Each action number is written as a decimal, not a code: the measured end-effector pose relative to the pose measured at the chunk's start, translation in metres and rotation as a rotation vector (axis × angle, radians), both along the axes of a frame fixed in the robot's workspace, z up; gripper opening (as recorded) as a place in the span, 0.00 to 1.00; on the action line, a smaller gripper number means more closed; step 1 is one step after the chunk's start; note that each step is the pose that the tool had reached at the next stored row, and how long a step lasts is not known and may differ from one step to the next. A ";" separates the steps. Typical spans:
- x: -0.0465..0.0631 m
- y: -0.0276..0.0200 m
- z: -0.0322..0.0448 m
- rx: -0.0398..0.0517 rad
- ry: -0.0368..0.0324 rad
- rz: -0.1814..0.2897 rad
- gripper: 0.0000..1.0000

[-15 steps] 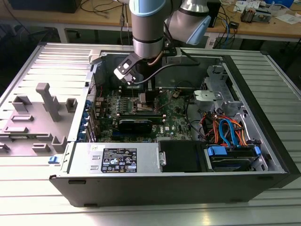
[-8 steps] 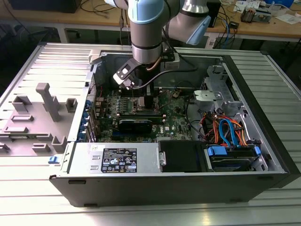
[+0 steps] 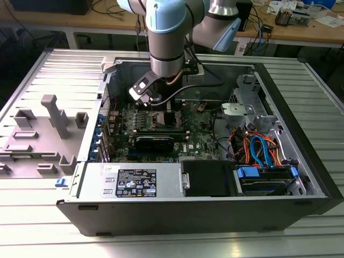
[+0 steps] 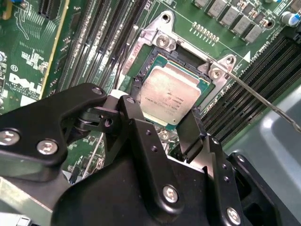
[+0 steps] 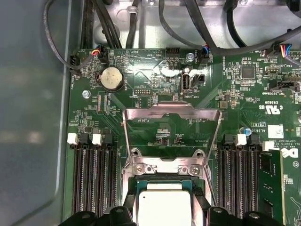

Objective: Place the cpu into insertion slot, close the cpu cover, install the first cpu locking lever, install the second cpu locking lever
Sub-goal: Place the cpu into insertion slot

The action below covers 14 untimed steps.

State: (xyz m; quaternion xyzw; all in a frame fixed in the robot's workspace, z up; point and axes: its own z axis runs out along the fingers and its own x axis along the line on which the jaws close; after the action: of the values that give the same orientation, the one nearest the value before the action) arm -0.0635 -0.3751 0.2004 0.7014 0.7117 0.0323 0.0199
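The gripper (image 4: 161, 123) straddles the cpu (image 4: 169, 92), which lies flat in the slot (image 4: 140, 77) at the middle of the board (image 5: 141, 70), between the memory-slot banks (image 5: 91, 179). Whether the gripper clamps the cpu cannot be told. The cover (image 5: 171, 111) stands raised along one slot edge.

In the exterior view the arm (image 3: 166, 54) hides the middle of the motherboard (image 3: 199, 140). In the second wrist view the gripper (image 4: 160, 117) covers the near edge of the cpu (image 4: 169, 89). In the first wrist view the picture's edge cuts off the cpu (image 5: 162, 207), and whether the gripper touches it cannot be told.
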 end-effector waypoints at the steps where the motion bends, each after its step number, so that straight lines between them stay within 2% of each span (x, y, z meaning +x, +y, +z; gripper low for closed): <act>1: 0.000 0.0000 -0.0001 0.0002 -0.0001 -0.001 0.54; 8: 0.000 0.0000 -0.0001 -0.0017 -0.0040 -0.008 0.54; 11: 0.000 0.0000 -0.0002 -0.0209 -0.0055 -0.008 0.54; 14: -0.001 0.0004 -0.0001 -0.0262 -0.0056 -0.008 0.54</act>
State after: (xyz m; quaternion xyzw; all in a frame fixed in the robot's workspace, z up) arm -0.0641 -0.3747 0.2003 0.7038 0.7093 0.0249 0.0313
